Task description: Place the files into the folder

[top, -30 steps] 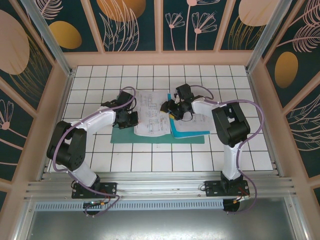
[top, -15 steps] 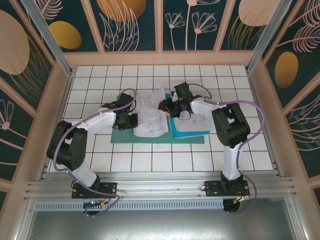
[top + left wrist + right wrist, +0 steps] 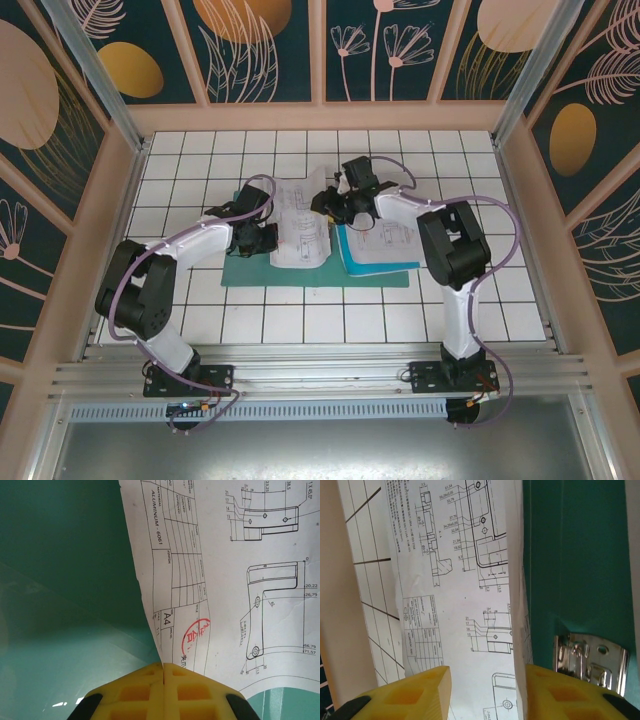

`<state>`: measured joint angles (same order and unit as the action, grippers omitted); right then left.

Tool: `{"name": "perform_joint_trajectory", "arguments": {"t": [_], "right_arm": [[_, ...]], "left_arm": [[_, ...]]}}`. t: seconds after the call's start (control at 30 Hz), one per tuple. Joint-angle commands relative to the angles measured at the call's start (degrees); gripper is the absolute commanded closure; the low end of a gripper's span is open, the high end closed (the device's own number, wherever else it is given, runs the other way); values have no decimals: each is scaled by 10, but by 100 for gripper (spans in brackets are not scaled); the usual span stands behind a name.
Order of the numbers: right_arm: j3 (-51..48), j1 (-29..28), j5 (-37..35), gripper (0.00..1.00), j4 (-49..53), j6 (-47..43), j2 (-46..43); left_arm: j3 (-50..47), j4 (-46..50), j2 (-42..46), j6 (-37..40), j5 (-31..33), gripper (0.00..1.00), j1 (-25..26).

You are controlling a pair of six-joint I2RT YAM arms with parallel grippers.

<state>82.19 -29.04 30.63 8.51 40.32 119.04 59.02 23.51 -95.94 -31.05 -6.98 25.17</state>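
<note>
Lying flat on the tiled table [image 3: 480,300], the one folder [image 3: 250,272] carries the files [image 3: 300,228]; a second printed sheet [image 3: 392,243] rests to the right on one cyan sheet [image 3: 349,258]. The left gripper [image 3: 265,239] is closed tight at the files' edge, though I cannot tell whether it pinches them. The right gripper [image 3: 333,207] stands part open, with a raised paper edge between its two fingers [image 3: 410,695]

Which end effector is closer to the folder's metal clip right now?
Right. The right end effector hangs just beside the metal clip; the left end effector pinches the opposite edge of the paper sheets.
</note>
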Motion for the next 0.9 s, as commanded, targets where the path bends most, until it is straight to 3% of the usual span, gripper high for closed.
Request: {"name": "perform_joint_trajectory", "arguments": {"t": [0.0, 0.3, 0.53, 0.63, 0.73, 0.87], "right_arm": [[31, -2, -19, 59, 42, -31, 23], [51, 8, -30, 60, 55, -54, 45], [66, 11, -30, 68, 61, -55, 64], [66, 12, -32, 79, 63, -57, 64], [62, 13, -47, 98, 67, -66, 52], [38, 13, -82, 100, 51, -92, 12]], "left_arm": [[-2, -21, -15, 13, -1, 100, -1], [19, -26, -49, 20, 3, 100, -2], [42, -25, -70, 27, 3, 100, -1], [42, -26, -70, 24, 6, 100, -2], [42, -26, -66, 17, 5, 100, -2], [41, -19, -48, -14, 9, 98, -2]]}}
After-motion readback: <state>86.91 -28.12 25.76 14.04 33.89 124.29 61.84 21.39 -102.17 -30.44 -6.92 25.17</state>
